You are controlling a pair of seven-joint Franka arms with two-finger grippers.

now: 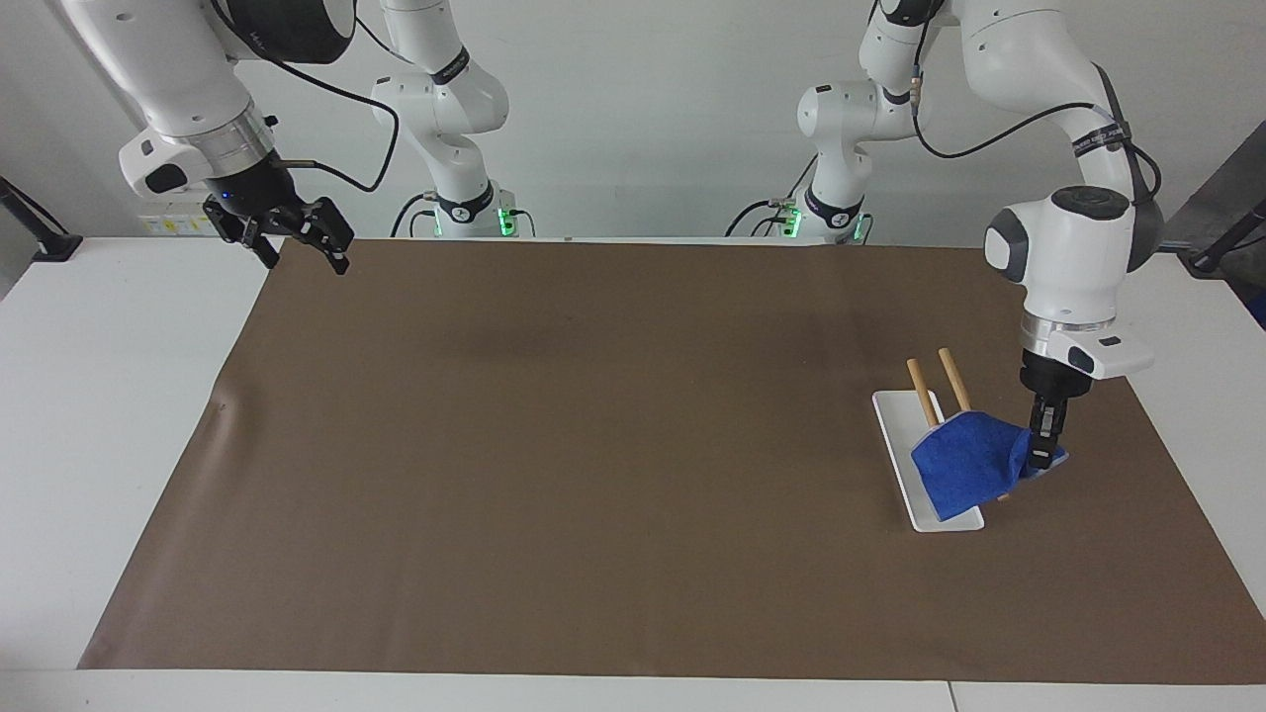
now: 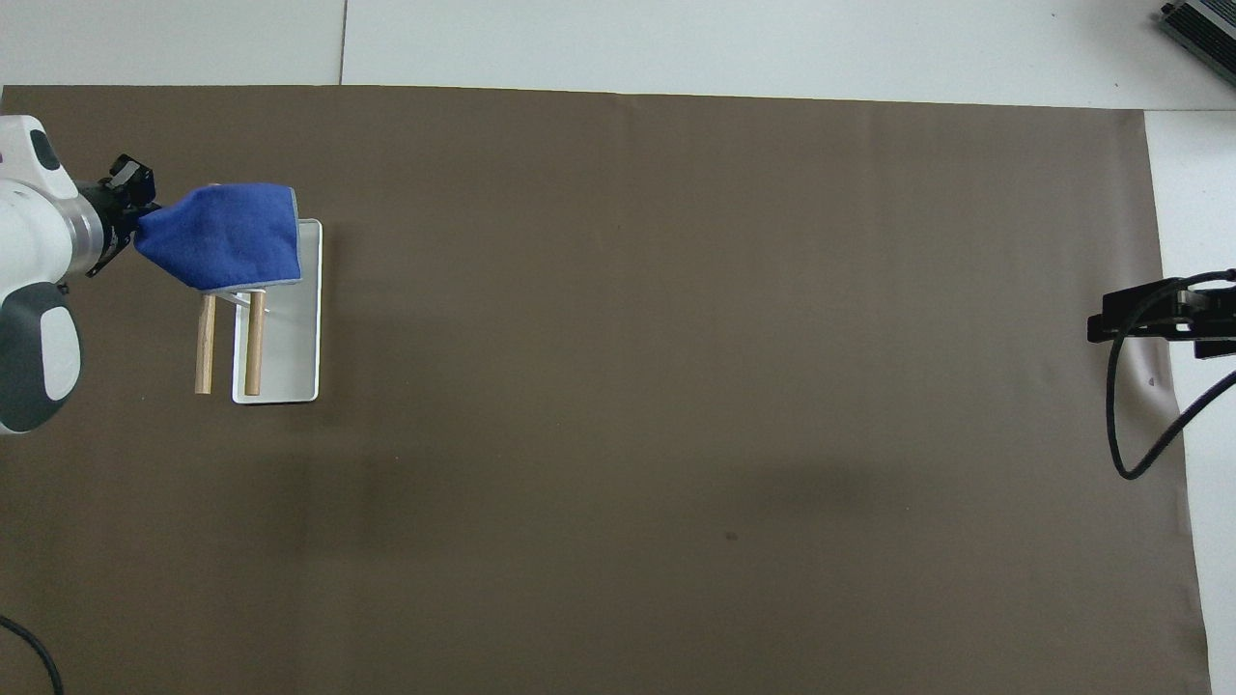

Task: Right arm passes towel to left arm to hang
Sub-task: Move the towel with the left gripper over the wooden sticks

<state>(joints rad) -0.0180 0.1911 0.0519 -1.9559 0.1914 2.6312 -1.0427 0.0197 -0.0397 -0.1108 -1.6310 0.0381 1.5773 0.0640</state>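
Observation:
The blue towel (image 1: 961, 457) (image 2: 224, 250) is draped over the ends of two wooden rods (image 1: 938, 388) (image 2: 254, 340) of a rack, the ends farther from the robots. The rack stands on a white tray (image 1: 895, 427) (image 2: 290, 359) toward the left arm's end of the table. My left gripper (image 1: 1040, 455) (image 2: 135, 214) is shut on the towel's corner beside the rods, low over the mat. My right gripper (image 1: 302, 243) (image 2: 1149, 323) hangs open and holds nothing, over the mat's edge at the right arm's end, where that arm waits.
A brown mat (image 1: 593, 445) covers most of the white table (image 1: 99, 396). A black cable (image 2: 1130, 425) loops down from the right gripper. Both arm bases (image 1: 465, 213) stand at the robots' edge of the table.

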